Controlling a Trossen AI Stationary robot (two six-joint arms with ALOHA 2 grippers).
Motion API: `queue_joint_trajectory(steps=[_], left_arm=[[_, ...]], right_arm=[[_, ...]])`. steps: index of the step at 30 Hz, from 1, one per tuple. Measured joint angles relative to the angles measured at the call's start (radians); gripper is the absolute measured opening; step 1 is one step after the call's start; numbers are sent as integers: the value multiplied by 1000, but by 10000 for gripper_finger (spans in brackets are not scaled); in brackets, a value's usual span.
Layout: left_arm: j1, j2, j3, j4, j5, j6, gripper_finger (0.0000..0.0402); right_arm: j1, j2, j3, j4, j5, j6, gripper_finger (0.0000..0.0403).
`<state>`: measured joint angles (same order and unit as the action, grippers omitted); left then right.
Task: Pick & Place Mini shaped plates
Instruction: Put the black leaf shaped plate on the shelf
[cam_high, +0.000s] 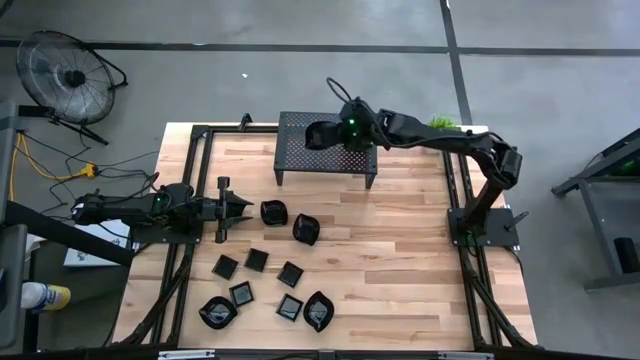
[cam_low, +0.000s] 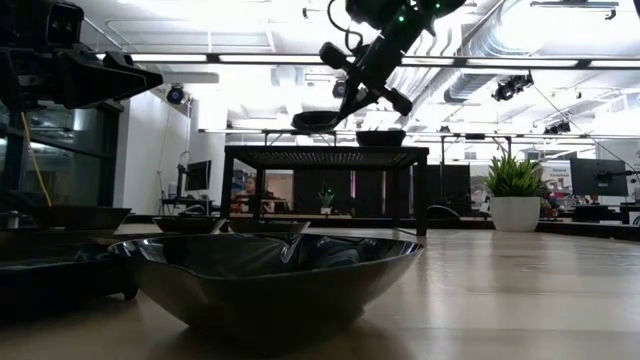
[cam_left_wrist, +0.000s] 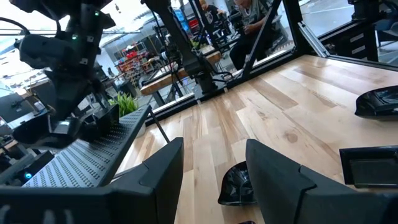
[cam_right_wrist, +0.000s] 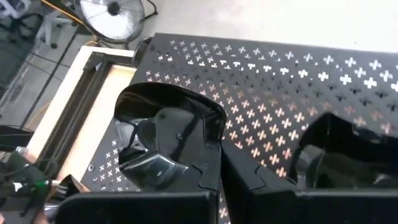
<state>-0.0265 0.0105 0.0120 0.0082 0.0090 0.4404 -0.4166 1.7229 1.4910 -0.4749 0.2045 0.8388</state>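
Above the large black perforated metal rack (cam_high: 327, 143) at the table's twelve o'clock edge, the right gripper (cam_high: 330, 133) carries a small glossy black dish with a wavy rim (cam_right_wrist: 166, 134), one finger inside the bowl and one outside, pinching its wall. In the low view the dish (cam_low: 318, 120) hangs tilted just over the rack top, not yet touching it, so the step in hand looks like the placing of this plate. A second small black dish (cam_low: 381, 136) already sits on the rack, toward three o'clock of the carried one.

The next move probably calls for lowering the dish until it rests level on the perforated top, clear of its neighbour, then spreading the fingers and lifting straight up.

The left gripper (cam_high: 240, 208) waits well above the light wooden table (cam_high: 400, 260) at nine o'clock, its fingers spread and holding nothing, pointing at a rounded black dish (cam_high: 273, 212) just beside it. Roughly nine more mini plates (cam_high: 265, 285) lie scattered toward six o'clock, so much of the task seems to remain.
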Motion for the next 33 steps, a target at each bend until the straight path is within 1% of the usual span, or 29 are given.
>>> queue_joint_trajectory(steps=[4,9,18,27,33], left_arm=[[0,0,0,0,0,0,170],[0,0,0,0,0,0,170],[0,0,0,0,0,0,170],[0,0,0,0,0,0,170],[0,0,0,0,0,0,170]], right_arm=[[-30,0,0,28,-53,-14,0],[-60,0,0,44,-83,-40,0],[-68,0,0,20,-105,-79,1],[-68,65,0,20,-145,-68,1],[-70,63,0,24,-149,-79,1]])
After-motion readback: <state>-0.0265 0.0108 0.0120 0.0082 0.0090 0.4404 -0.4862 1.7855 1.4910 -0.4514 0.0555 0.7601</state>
